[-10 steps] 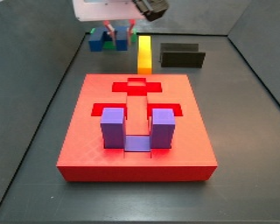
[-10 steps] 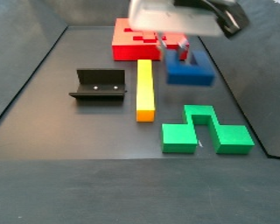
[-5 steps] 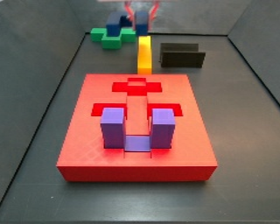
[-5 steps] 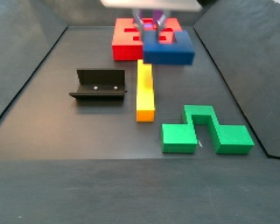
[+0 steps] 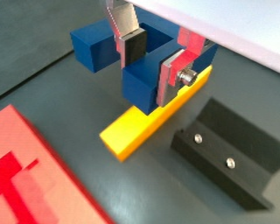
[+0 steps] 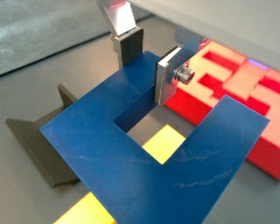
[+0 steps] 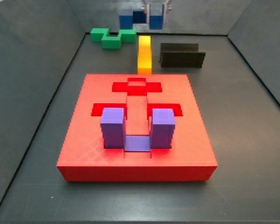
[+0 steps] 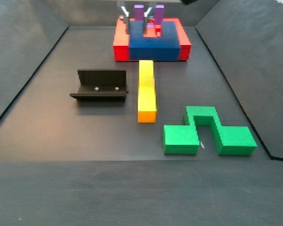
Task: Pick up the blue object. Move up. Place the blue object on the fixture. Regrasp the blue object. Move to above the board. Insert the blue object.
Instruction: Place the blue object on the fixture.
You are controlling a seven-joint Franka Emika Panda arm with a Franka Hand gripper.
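Note:
My gripper [image 5: 152, 63] is shut on one prong of the blue object [image 5: 140, 89], a dark blue U-shaped block that lies flat in the air. In a wrist view the gripper [image 6: 150, 63] holds one prong while the blue object's [image 6: 189, 166] prongs reach towards the camera. In both side views the blue object [image 7: 133, 17] [image 8: 156, 48] hangs high at the far end, and most of the gripper is cut off by the picture's edge. The black fixture [image 7: 182, 56] [image 8: 99, 86] stands on the floor, apart from the block. The red board [image 7: 95, 149] lies flat.
A long yellow bar [image 7: 145, 51] [image 8: 147, 88] lies on the floor under the held block, next to the fixture [image 5: 230, 153]. A green block [image 8: 209, 131] [image 7: 112, 37] lies beyond it. A purple U-shaped block [image 7: 136, 129] sits in the board.
The gripper has lifted the blue object off the floor and carried it upward; it now hangs higher in both side views. Nothing else has moved.

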